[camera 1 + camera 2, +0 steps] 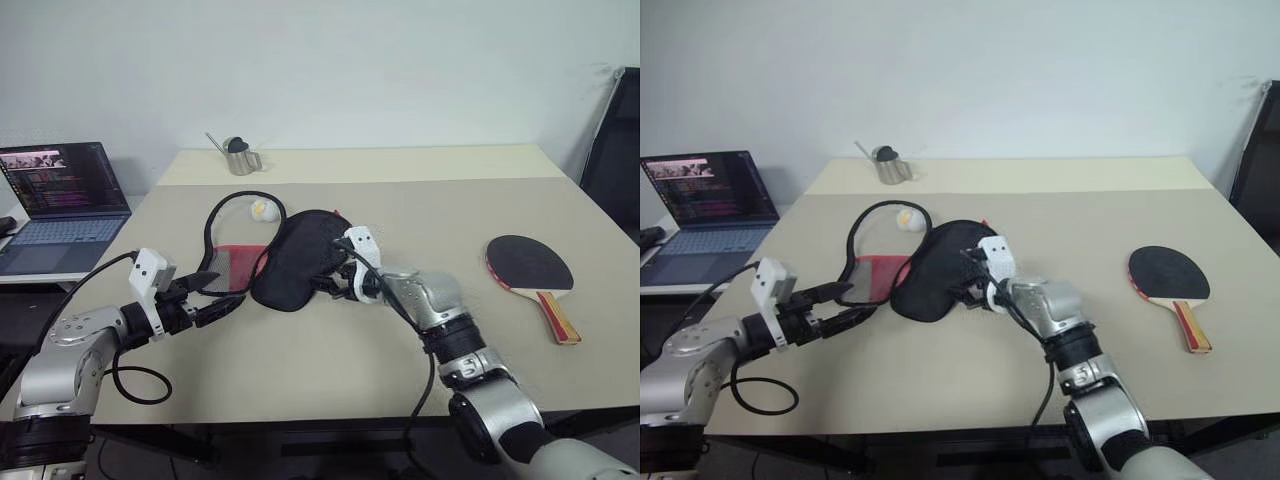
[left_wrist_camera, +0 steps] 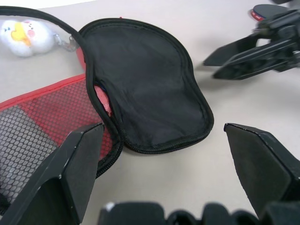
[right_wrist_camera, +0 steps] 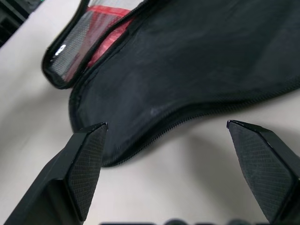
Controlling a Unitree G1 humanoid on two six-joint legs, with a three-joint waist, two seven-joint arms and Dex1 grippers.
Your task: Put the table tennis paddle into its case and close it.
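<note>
Beige surface (image 1: pixel 330 350) carries the black fabric case (image 1: pixel 300 258), unzipped, its red mesh panel (image 1: pixel 236 265) partly hidden under the flap. Both hands, left hand (image 1: pixel 215 295) and right hand (image 1: pixel 335 280), flank it spread wide, empty. Well apart lies the table tennis paddle (image 1: pixel 530 265), black-faced, wooden-handled.

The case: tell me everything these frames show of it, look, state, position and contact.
The case is a paddle-shaped pouch of black fabric with a zip running round its edge. It lies flat near the middle of the table, unzipped and spread open: the black flap faces up, and beside it, toward the robot's left, lies a red and mesh panel. A small white-yellow plush charm sits at its far side. Both open claws, left and right, flank it, not clearly touching.
</note>
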